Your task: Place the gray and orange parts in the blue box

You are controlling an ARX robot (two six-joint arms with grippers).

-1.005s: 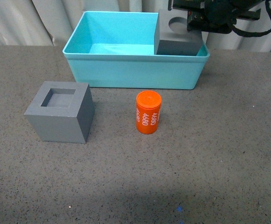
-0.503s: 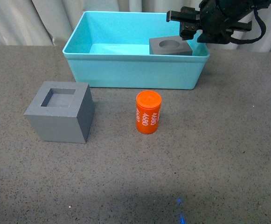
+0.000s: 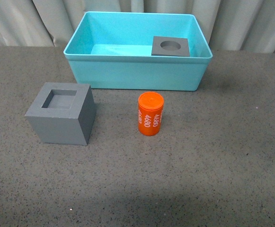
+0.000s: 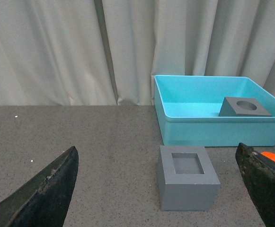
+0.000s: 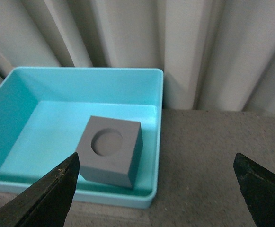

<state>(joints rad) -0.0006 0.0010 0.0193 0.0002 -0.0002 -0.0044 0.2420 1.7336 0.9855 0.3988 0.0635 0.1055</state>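
Front view showed the round-recess gray cube lying released inside the blue box, and the right tool had withdrawn, spread open. The left tool was open too. The square-recess cube and the orange cylinder waited on the desk.

Blue box — smooth plastic; gray cubes matte; orange cylinder — slight sheen.
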